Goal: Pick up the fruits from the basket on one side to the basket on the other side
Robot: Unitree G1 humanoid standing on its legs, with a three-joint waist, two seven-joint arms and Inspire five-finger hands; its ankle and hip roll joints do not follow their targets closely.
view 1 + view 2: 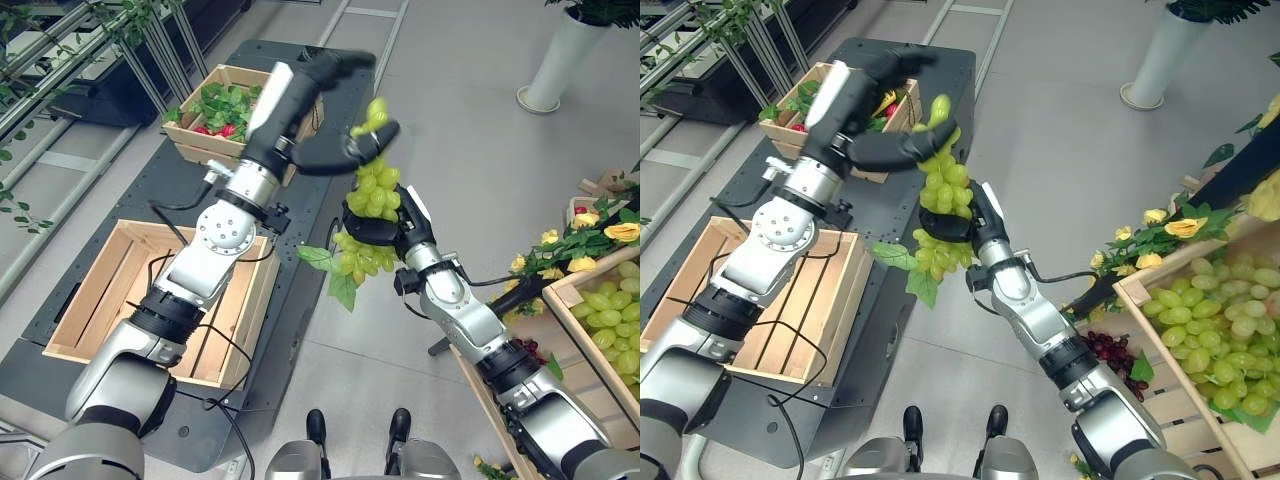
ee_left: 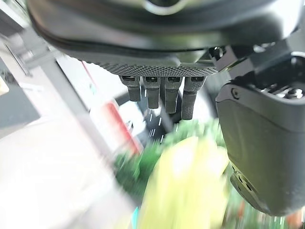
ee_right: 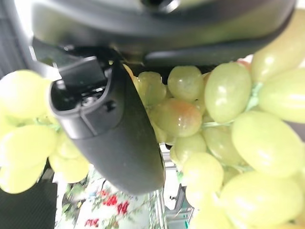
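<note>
Grapes (image 1: 372,195): held up in the right hand, over the floor.
Right hand (image 1: 372,232): curled round grapes.
Left hand (image 1: 345,152): open, moving away from grapes' top.
Empty crate (image 1: 100,290): near left.

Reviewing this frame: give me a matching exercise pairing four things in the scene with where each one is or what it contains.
Things:
1. bunch of green grapes with a leaf
2. empty slatted wooden crate
3. wooden crate of leafy red fruit
4. wooden crate heaped with green grapes

Places or states:
A. on the dark platform, farther from the robot
B. at the robot's right side
C. held up in mid-air, in the right hand
D. on the dark platform, under the left arm, nothing in it

Pairs: 1-C, 2-D, 3-A, 4-B
</note>
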